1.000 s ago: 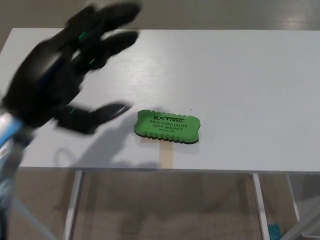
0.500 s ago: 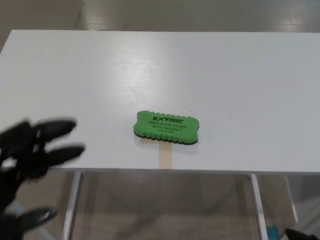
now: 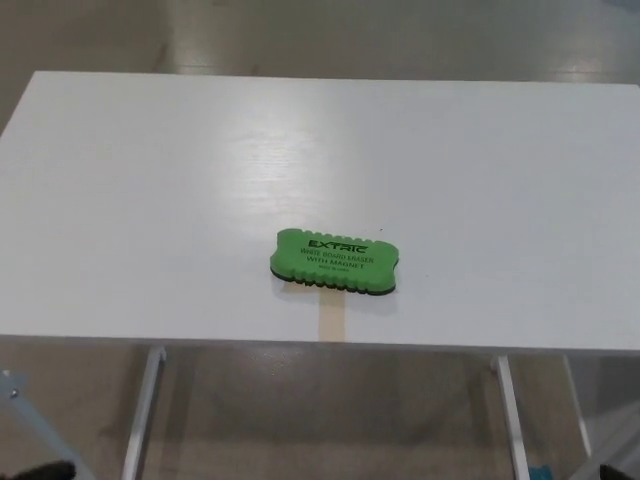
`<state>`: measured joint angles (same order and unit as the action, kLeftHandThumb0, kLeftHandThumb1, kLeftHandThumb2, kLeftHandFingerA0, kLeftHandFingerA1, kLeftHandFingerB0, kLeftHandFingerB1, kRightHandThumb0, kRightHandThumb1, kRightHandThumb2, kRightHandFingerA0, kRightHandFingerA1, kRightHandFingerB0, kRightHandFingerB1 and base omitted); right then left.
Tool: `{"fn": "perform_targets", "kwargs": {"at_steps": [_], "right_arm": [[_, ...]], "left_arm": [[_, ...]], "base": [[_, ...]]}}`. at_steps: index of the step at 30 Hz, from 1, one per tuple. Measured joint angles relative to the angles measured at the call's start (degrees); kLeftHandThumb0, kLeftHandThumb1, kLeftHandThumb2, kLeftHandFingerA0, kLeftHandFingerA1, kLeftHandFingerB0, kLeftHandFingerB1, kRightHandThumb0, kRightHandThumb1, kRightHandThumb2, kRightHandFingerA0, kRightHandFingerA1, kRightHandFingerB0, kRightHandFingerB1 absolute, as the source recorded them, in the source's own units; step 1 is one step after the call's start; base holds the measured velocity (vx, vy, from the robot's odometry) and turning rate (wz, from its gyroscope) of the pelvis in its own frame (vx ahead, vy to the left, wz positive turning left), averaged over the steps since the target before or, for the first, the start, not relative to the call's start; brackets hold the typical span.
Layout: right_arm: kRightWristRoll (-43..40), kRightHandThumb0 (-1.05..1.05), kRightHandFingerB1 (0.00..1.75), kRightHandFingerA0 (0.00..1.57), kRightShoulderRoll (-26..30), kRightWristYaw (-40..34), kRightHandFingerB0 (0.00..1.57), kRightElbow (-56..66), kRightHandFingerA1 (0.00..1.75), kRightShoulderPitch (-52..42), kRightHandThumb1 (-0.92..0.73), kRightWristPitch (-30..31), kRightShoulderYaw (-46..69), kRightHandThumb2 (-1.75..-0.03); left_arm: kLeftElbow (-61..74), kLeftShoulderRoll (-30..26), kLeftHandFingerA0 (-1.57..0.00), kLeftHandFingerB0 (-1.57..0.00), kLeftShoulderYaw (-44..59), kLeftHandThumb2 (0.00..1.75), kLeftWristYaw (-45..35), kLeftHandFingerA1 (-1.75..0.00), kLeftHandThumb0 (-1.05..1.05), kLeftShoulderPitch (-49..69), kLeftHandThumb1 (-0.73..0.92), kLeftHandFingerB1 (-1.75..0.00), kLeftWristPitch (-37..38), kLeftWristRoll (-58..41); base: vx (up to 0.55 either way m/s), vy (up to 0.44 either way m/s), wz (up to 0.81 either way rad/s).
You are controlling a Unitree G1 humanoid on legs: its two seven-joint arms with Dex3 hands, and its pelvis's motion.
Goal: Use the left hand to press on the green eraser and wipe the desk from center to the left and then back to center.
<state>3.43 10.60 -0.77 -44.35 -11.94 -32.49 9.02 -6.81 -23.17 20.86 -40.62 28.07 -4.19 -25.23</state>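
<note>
A green whiteboard eraser [image 3: 334,261] with black lettering lies flat on the white desk [image 3: 200,180], near the middle of the front edge. Nothing touches it. My hands barely show in the head view.
A short strip of tan tape [image 3: 331,320] sits on the desk just in front of the eraser. Metal desk legs [image 3: 143,415] and the floor show below the front edge.
My left hand has dropped down and almost out of the picture at the lower left. The eraser has stayed where it was; the view has shifted slightly.
</note>
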Motion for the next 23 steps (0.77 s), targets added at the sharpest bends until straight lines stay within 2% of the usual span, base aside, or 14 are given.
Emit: {"fn": "perform_targets", "kwargs": {"at_steps": [2, 3, 5, 7, 8, 15, 20, 23], "right_arm": [[0.05, -0.42, 0.29, 0.54, -0.33, 0.00, 0.26, -1.17, 0.48, -0.29, -0.76, 0.00, -0.20, -0.63], [0.06, -0.42, 0.30, 0.55, -0.37, 0.00, 0.27, -1.53, 0.49, -0.30, -0.76, 0.00, -0.26, -0.63], [0.07, -0.41, 0.30, 0.55, -0.44, 0.00, 0.29, -2.27, 0.50, -0.29, -0.74, 0.00, -0.36, -0.62], [0.08, -0.41, 0.30, 0.55, -0.50, 0.01, 0.29, -3.39, 0.50, -0.06, -0.74, 0.00, -0.58, -0.62], [0.08, -0.42, 0.31, 0.56, -0.51, 0.00, 0.30, -3.79, 0.52, 0.08, -0.74, 0.00, -0.67, -0.63], [0.69, -0.42, 0.31, 0.58, -0.25, -0.44, 0.31, -6.29, 0.50, 1.20, -0.76, 0.00, -2.01, -0.63], [1.45, -0.44, 0.32, 0.58, 0.19, -1.31, 0.31, -8.34, 0.49, 2.31, -0.72, -0.14, -3.11, -0.64], [2.38, -0.42, 0.32, 0.59, 0.65, -2.07, 0.33, -10.60, 0.49, 3.12, -0.76, -0.77, -3.85, -0.63]], "left_arm": [[-4.44, 2.41, -0.28, -0.32, -0.31, 0.57, 2.61, -0.36, -0.42, -1.38, 0.55, -0.34, 0.84, 1.44], [-5.71, 3.05, -0.24, -0.26, -0.39, 0.71, 3.44, -0.43, -0.48, -1.90, 0.50, -0.40, 1.03, 1.86], [-7.81, 4.17, -0.22, -0.23, -0.59, 0.71, 5.05, -0.43, -0.49, -2.93, 0.52, -0.39, 1.36, 2.62], [-11.67, 5.43, -0.22, -0.23, -1.11, 0.71, 7.64, -0.43, -0.49, -5.13, 0.52, -0.39, 2.05, 4.04], [-13.13, 5.84, -0.27, -0.27, -1.31, 0.58, 8.51, -0.36, -0.48, -5.93, 0.60, -0.31, 2.31, 4.52], [-23.56, 7.45, -0.28, -0.27, -3.84, 0.59, 15.85, -0.36, -0.49, -11.58, 0.61, -0.31, 5.62, 9.13], [-29.13, 7.55, -0.28, -0.26, -6.64, 0.59, 20.29, -0.36, -0.47, -14.32, 0.60, -0.31, 8.62, 12.78], [-33.35, 7.05, -0.27, -0.26, -8.70, 0.58, 23.94, -0.36, -0.46, -16.20, 0.60, -0.31, 10.99, 16.06]], "base": [[0.00, 0.000, 0.00], [0.00, 0.000, 0.00], [0.00, 0.000, 0.00], [0.00, 0.000, 0.00], [0.00, 0.000, 0.00], [0.00, 0.000, 0.00], [0.00, 0.000, 0.00], [0.00, 0.000, 0.00]]}}
